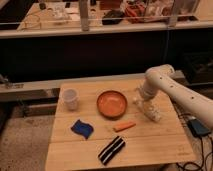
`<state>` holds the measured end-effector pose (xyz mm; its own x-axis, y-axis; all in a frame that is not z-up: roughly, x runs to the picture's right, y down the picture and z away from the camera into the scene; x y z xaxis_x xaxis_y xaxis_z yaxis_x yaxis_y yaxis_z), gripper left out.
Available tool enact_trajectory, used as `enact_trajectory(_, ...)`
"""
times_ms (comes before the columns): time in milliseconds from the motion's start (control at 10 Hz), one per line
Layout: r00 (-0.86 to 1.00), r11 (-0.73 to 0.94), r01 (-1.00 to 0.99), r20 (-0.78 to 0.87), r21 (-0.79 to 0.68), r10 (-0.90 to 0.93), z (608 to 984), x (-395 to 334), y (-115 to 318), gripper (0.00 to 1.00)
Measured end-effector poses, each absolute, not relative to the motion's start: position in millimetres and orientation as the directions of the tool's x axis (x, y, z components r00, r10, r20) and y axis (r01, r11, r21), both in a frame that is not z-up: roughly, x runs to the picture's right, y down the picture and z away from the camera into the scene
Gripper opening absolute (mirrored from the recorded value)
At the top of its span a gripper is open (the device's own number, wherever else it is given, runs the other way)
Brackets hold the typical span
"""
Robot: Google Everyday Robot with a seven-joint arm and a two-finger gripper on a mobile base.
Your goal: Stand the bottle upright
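Note:
The small white bottle lies on its side on the wooden table, just right of the orange bowl. My white arm comes in from the right and bends down toward the table. My gripper is well above the table, over the bottle's upper left end. Whether it touches the bottle cannot be told.
A white cup stands at the table's back left. A blue crumpled item, a thin orange stick-like item and a black-and-white striped item lie toward the front. A dark counter wall runs behind the table.

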<state>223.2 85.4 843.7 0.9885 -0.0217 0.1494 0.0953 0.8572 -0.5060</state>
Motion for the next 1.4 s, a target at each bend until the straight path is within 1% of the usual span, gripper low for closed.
enact_trajectory(500, 0.989, 0.835, -0.134, -0.025, -0.534, 0.143, 864.8, 247.2, 94.3, 0.8)
enact_trajectory(700, 0.959, 0.793, -0.278, -0.117, -0.542, 0.257, 876.5, 260.9, 102.9, 0.8)
enact_trajectory(900, 0.926, 0.746, -0.373, -0.166, -0.551, 0.34, 883.8, 268.4, 110.3, 0.8)
enact_trajectory(1400, 0.927, 0.733, -0.355, -0.114, -0.581, 0.358, 893.5, 265.7, 118.2, 0.8)
